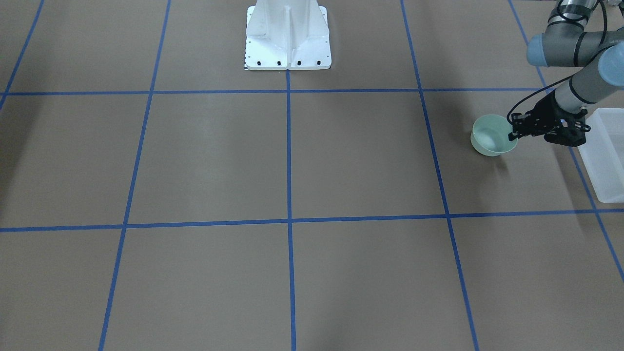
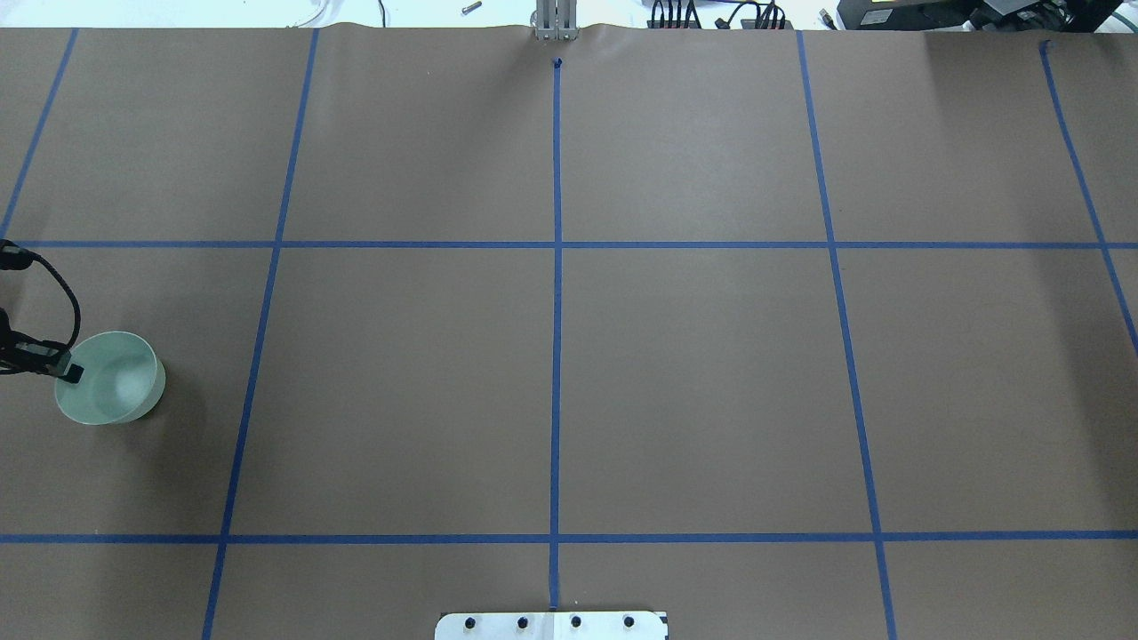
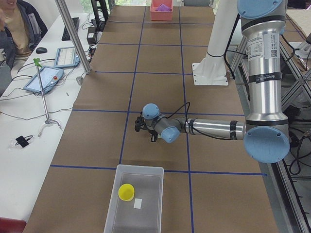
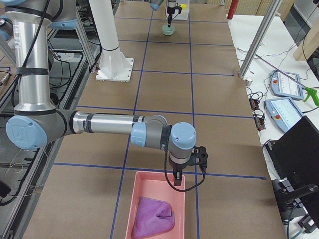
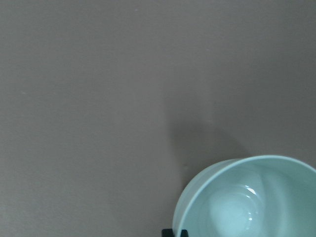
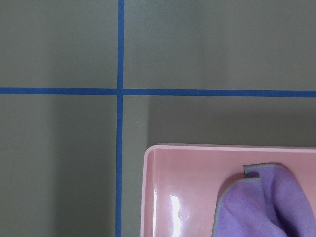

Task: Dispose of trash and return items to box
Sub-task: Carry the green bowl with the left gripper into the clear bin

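The pale-green bowl [image 1: 490,138] is at the robot's left side of the table, also in the overhead view [image 2: 116,382] and the left wrist view [image 5: 247,197]. My left gripper [image 1: 515,132] is shut on the bowl's rim, one finger inside it [image 2: 71,372], and its shadow touches it on the table. The frosted box [image 1: 607,161] stands just beyond the gripper. In the exterior left view the yellow tumbler [image 3: 127,192] lies inside the box [image 3: 146,170]. My right gripper [image 4: 178,175] hangs over the near edge of a pink tray; I cannot tell whether it is open or shut.
The pink tray [image 4: 144,199] holds a purple cloth [image 4: 154,216], also seen in the right wrist view [image 6: 266,197]. A small white piece [image 3: 138,203] lies in the box. The white pedestal [image 1: 287,34] stands at the table's robot side.
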